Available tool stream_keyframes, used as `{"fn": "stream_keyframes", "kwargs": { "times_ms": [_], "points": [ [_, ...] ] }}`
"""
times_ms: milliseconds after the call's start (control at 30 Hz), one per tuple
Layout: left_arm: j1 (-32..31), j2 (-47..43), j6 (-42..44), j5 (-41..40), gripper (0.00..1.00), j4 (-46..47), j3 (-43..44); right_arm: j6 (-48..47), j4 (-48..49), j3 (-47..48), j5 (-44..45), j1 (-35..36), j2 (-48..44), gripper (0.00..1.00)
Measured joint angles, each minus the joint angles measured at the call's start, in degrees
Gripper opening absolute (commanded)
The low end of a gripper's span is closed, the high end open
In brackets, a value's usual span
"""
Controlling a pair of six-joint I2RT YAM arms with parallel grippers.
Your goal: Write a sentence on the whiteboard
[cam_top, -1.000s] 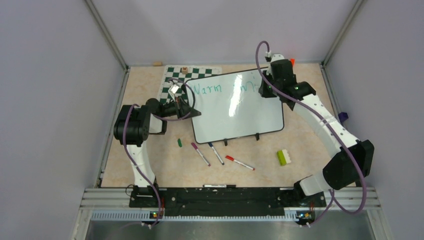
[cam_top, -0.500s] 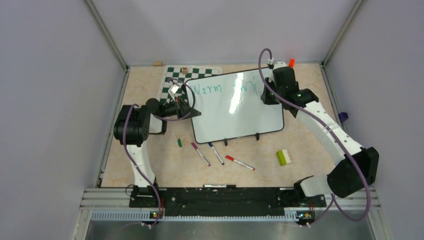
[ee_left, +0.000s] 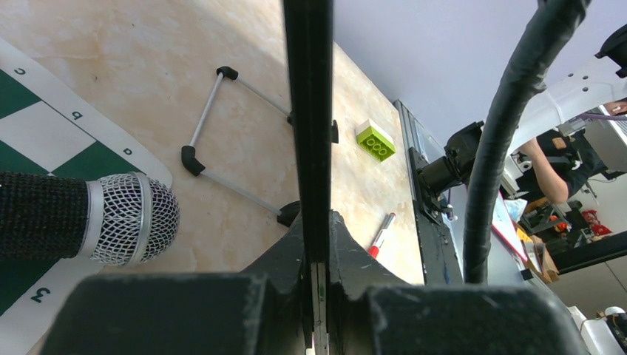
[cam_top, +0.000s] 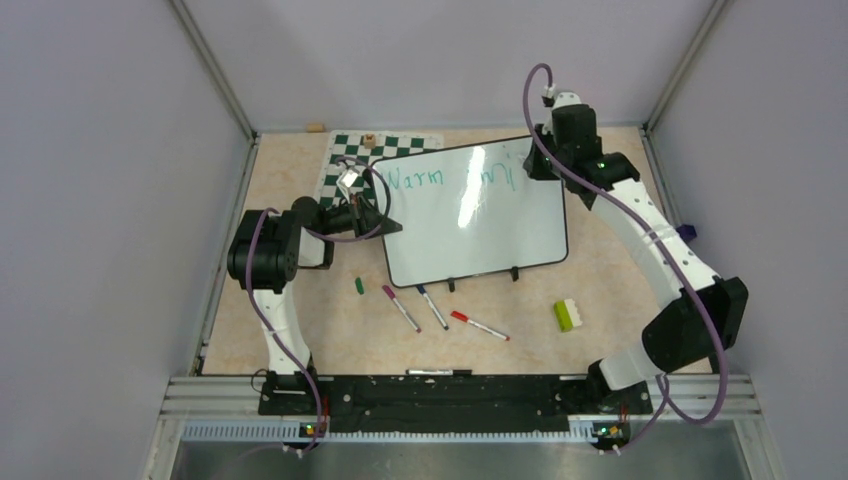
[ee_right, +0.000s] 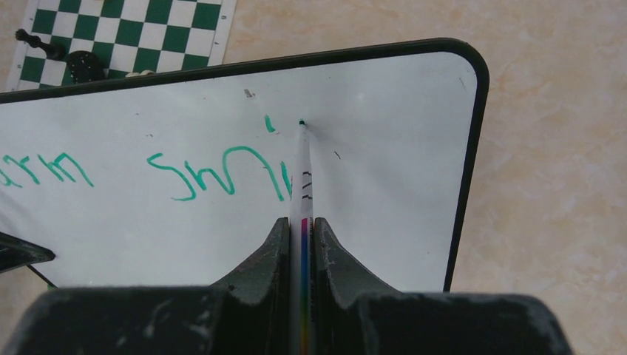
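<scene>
Left end effector [ee_left: 316, 231]: clenched on the left edge of the whiteboard [cam_top: 470, 225], bracing it. The chess mat [cam_top: 345, 150] shows just past that corner.

Whiteboard lies mid-counter, toward the far side, its two clips on the near edge.

The sentence [ee_right: 211, 171]: teal-green, along the top line only. "Warm" is complete at the left. A second word is begun to its right, readable as "smi" with a further upstroke partly hidden behind the marker [ee_right: 304, 177]. The lower part of the board is bare.

Right end effector [ee_right: 302, 225]: clenched on the marker, its tip at the board surface near the top right corner, just right of the last stroke.

On the counter [cam_top: 520, 360], near side: four loose markers and a green-and-white brick [cam_top: 568, 314], untouched.

Judgement: early to middle. One word is done, the second is mid-stroke, and the rest is unwritten. Little room is left on this line.
</scene>
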Motion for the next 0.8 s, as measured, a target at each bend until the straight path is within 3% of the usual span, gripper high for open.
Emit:
{"fn": "stream_keyframes", "kwargs": {
  "times_ms": [233, 800],
  "points": [
    [0.0, 0.0, -1.1, -0.7, 0.00, -0.5, 0.0, 0.0, 0.2, -0.3, -0.1, -0.2, 1.9, 0.00],
    [0.0, 0.0, -0.7, -0.6, 0.00, -0.1, 0.0, 0.7, 0.0, -10.2, -0.8, -0.2, -4.2, 0.00]
  ]
}}
